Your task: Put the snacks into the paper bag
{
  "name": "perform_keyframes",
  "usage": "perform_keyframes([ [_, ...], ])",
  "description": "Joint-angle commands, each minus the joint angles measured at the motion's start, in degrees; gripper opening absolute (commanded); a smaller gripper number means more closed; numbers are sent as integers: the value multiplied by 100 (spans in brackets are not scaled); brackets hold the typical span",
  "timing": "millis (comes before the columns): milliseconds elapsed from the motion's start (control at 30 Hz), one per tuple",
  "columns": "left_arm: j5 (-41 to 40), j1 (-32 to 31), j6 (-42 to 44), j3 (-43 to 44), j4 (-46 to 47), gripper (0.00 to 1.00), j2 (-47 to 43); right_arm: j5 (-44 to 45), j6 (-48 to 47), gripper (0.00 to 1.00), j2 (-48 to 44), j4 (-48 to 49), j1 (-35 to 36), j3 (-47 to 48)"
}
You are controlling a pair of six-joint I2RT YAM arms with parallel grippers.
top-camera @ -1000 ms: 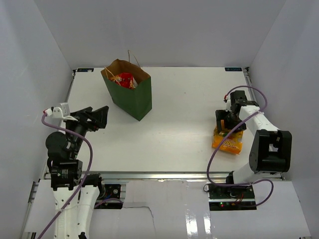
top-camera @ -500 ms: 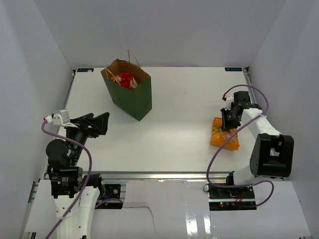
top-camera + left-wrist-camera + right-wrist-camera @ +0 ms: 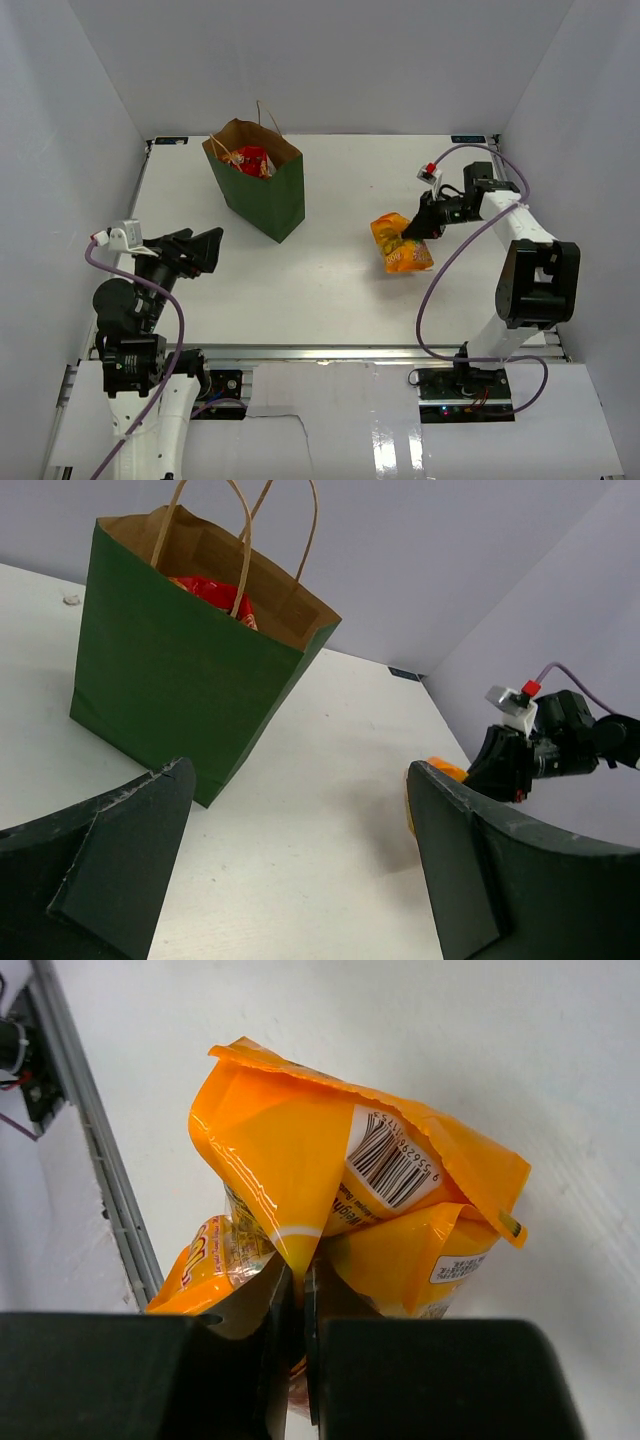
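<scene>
Orange bag (image 3: pixel 270 1140), white barcode patch, digits beneath beginning 9 55, rest uncertain, small white label print illegible, front lettering creased, unreadable

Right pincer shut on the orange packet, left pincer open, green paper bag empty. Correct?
Not quite. The top view shows the green paper bag holds a red packet, so it is not empty. The rest stands: the right pincer is shut on the orange packet and the left pincer is open.

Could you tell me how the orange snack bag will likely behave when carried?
Probably floppy: the orange bag creases where the right pincer pinches it. Its glossy film looks slippery, so it might slide out.
</scene>
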Motion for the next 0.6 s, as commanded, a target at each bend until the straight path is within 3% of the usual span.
perform_keyframes([
  [0, 181, -9, -85, -65, -51, 98, 64, -1641, -576, 8, 194, -345, 108, 920],
  [133, 471, -9, -322, -162, 36, 98, 134, -2160, -218, 8, 459, -284, 520, 1788],
  [200, 629, -9, -402, -215, 177, 98, 195, -2161, 195, 8, 468, 294, 766, 2273],
  [233, 647, -9, -489, -224, 212, 98, 213, -2100, 867, 8, 433, 671, 863, 2372],
  [300, 630, -9, -542, -241, 335, 98, 266, -2012, 1975, 8, 275, 2696, 1092, 2373],
  [333, 621, -9, -569, -224, 370, 98, 283, -1872, 3226, 8, 214, 3592, 1162, 2199],
  [367, 613, -18, -586, -215, 431, 98, 310, -1793, 3778, 8, 187, 5159, 1285, 2162],
  [567, 595, -9, -657, -136, 485, 98, 477, -879, 4916, 8, 1247, 6307, 2136, 3987],
])
